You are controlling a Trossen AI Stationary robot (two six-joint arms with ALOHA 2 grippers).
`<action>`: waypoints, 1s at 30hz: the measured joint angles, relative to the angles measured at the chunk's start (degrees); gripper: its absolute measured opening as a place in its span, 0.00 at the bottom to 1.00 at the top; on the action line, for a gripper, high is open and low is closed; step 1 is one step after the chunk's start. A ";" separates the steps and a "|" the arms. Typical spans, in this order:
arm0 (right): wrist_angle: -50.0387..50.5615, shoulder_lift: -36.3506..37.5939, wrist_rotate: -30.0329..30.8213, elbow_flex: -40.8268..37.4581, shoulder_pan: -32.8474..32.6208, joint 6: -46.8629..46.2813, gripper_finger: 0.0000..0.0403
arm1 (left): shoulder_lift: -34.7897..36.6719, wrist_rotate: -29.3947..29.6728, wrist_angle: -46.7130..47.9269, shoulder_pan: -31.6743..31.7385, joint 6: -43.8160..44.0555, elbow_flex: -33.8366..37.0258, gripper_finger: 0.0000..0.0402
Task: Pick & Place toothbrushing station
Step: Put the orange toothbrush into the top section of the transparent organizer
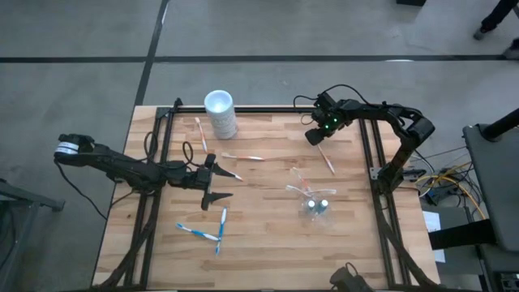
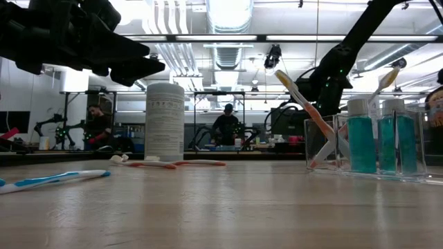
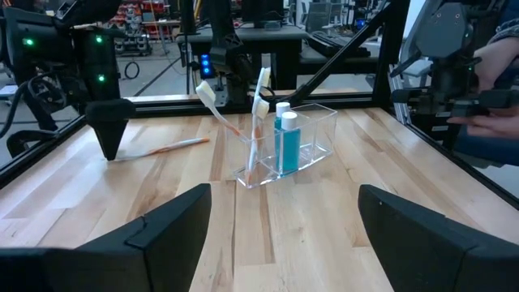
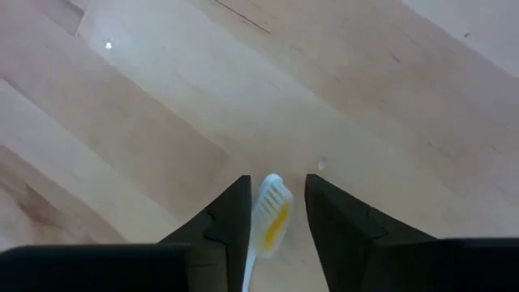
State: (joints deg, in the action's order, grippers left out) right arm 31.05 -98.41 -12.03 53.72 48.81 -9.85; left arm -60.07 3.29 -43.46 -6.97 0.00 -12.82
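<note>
The toothbrushing station [image 1: 316, 204] is a clear plastic holder on the table's right half. It holds two teal bottles and upright toothbrushes, and shows in the left wrist view [image 3: 285, 146] and the low view [image 2: 367, 142]. An orange-and-white toothbrush [image 1: 327, 159] lies flat on the wood at the far right. My right gripper [image 1: 315, 138] points steeply down over its head [image 4: 272, 212], with a finger close on each side and a narrow gap. My left gripper [image 1: 216, 183] hangs level and open over the table's left half, holding nothing. My right gripper comes from above, pointing steeply down, with its two fingers either side of the bristle head [image 4: 274, 203] of the orange-and-white toothbrush. I cannot tell whether either finger touches it. The brush lies flat on the table.
A tall white cup [image 1: 220, 113] stands at the far edge. Two more orange-and-white brushes [image 1: 243, 156] [image 1: 200, 134] lie near it. Two blue-and-white brushes [image 1: 199, 233] [image 1: 220, 229] lie near the front left. A dark frame rail [image 1: 369, 154] runs along the table's right side.
</note>
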 joint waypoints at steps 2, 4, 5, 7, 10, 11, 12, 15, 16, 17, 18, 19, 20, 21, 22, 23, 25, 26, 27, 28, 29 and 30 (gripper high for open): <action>-0.01 0.00 0.00 -0.19 -0.01 0.04 0.25 | 0.00 0.00 0.00 0.00 -0.01 0.00 0.79; 0.03 0.00 0.00 -0.39 -0.02 0.68 0.23 | 0.00 -0.01 0.01 0.01 -0.01 0.00 0.79; 0.00 0.00 0.00 -0.47 -0.03 0.97 0.23 | 0.00 -0.02 0.00 0.00 0.00 0.00 0.79; 0.04 0.00 0.00 -0.63 -0.04 1.07 0.21 | 0.00 -0.02 0.01 0.00 0.00 0.00 0.79; 0.04 0.02 0.00 -0.66 -0.04 1.05 0.19 | 0.00 -0.02 0.02 -0.01 -0.01 0.00 0.79; 0.04 0.02 0.00 -0.67 -0.04 1.02 0.17 | 0.00 -0.02 0.00 0.01 -0.01 0.00 0.79; 0.04 0.02 0.00 -0.68 -0.04 1.03 0.16 | 0.00 0.00 0.00 0.00 0.00 0.00 0.79; 0.05 0.02 0.00 -0.68 -0.04 0.98 0.11 | 0.00 0.00 0.02 0.00 -0.01 0.00 0.79; 0.06 0.02 0.00 -0.68 -0.04 0.98 0.10 | 0.00 -0.01 0.00 0.00 0.00 0.00 0.79; 0.06 0.04 0.00 -0.68 -0.04 0.92 0.08 | 0.00 -0.01 0.02 0.01 0.01 0.00 0.79; 0.04 0.04 -0.02 -0.68 -0.04 0.87 0.07 | 0.00 0.00 0.01 -0.01 -0.01 0.00 0.79; 0.05 0.09 0.00 -0.68 -0.04 0.85 0.06 | 0.00 -0.01 0.00 0.01 0.00 0.00 0.79; 0.04 0.09 -0.02 -0.68 -0.04 0.85 0.05 | 0.00 -0.02 0.00 -0.01 0.01 0.00 0.79; 0.04 0.14 -0.04 -0.68 -0.04 0.85 0.04 | 0.00 -0.02 0.00 0.01 -0.01 0.00 0.79; 0.02 0.17 -0.04 -0.68 -0.04 0.85 0.03 | 0.00 -0.02 0.02 -0.01 -0.01 0.00 0.79; 0.02 0.17 -0.04 -0.68 -0.04 0.85 0.02 | 0.00 -0.02 0.02 0.01 -0.01 0.00 0.79; 0.02 0.17 -0.06 -0.68 -0.04 0.85 0.02 | 0.00 -0.01 0.01 0.00 -0.01 0.00 0.79; 0.02 0.17 -0.09 -0.68 -0.04 0.85 0.02 | 0.00 -0.01 0.01 0.00 0.00 0.00 0.79; 0.02 0.17 -0.11 -0.68 -0.04 0.85 0.02 | 0.00 -0.01 0.00 0.01 0.00 0.00 0.79; 0.02 0.17 -0.14 -0.68 -0.04 0.85 0.02 | 0.00 -0.02 0.00 -0.01 0.00 0.00 0.79; 0.02 0.17 -0.20 -0.68 -0.04 0.87 0.02 | 0.00 -0.01 0.01 -0.01 -0.01 0.00 0.79; 0.02 0.17 -0.22 -0.68 -0.04 0.85 0.02 | 0.00 -0.02 0.00 -0.01 -0.01 0.00 0.79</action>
State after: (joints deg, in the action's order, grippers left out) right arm 31.07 -98.24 -12.25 53.04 48.77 -8.99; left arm -60.07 3.27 -43.46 -6.98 -0.01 -12.82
